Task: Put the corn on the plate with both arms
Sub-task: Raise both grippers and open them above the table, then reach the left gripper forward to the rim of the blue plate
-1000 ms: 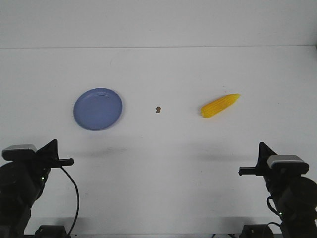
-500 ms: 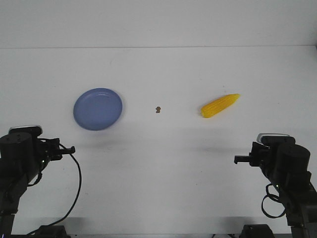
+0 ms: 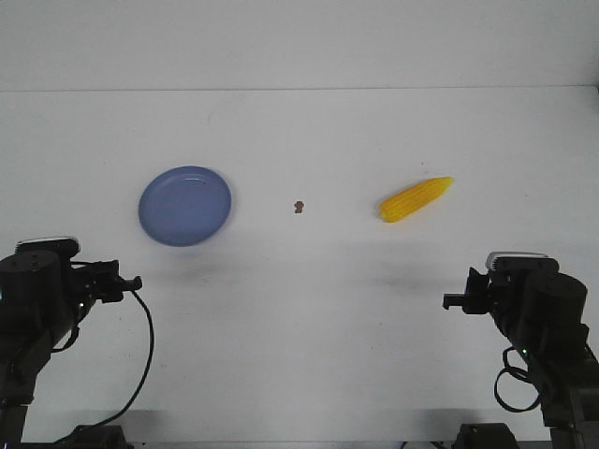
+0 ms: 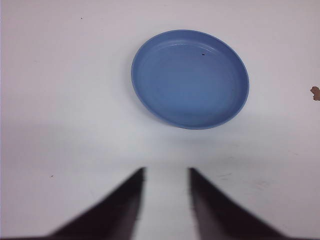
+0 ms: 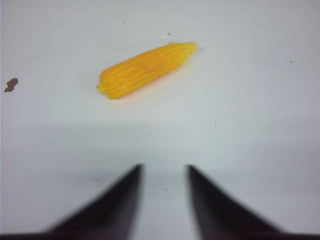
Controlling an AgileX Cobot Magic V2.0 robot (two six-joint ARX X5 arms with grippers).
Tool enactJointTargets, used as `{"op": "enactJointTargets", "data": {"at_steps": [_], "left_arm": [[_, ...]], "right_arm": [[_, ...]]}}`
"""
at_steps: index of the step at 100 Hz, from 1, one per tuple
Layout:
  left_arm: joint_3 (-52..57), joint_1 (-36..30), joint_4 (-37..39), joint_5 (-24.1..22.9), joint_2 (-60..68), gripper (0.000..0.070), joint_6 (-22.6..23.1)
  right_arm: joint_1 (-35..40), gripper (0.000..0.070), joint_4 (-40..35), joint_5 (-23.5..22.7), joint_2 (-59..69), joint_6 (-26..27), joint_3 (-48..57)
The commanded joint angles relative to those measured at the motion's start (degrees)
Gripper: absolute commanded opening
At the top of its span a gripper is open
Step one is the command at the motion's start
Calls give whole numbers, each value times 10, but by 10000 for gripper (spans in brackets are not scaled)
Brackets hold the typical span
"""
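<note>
Left gripper (image 4: 165, 200): near left edge of surface (image 3: 299, 327), fingers parted, holding nothing. Right gripper (image 5: 162, 200): near right edge, fingers parted, holding nothing. Plate (image 3: 185, 206): farther out, left of centre. Small brown speck (image 3: 299, 207): centre. Corn (image 3: 416, 198): right of speck, lying flat, well apart from plate.

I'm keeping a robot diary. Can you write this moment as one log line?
corn: on table, untouched | plate: bare | left hand: open, near plate | right hand: open, near corn
</note>
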Motion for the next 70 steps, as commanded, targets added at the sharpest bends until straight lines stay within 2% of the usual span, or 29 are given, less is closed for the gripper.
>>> {"op": "enactJointTargets", "data": {"at_steps": [1,17,24,31,51,70], "left_arm": [[9,1,3,-2,3,372,8],[9,1,4,-2,3,399,-3],[9,1,7,-2,4,495,-9],[9,1,14,-2,8,543,-9],[10,1,59,-2,58,543,-10],[10,3,121,-1,167,543,-35]], "right_arm": [[1,561,4,-2,1,0,10],[1,579,5,-2,1,4,10],[1,579,5,-1,2,4,10],[1,579,9,-1,2,4,10],[1,579,9,0,2,4,10],[1,578,9,0,2,4,10]]}}
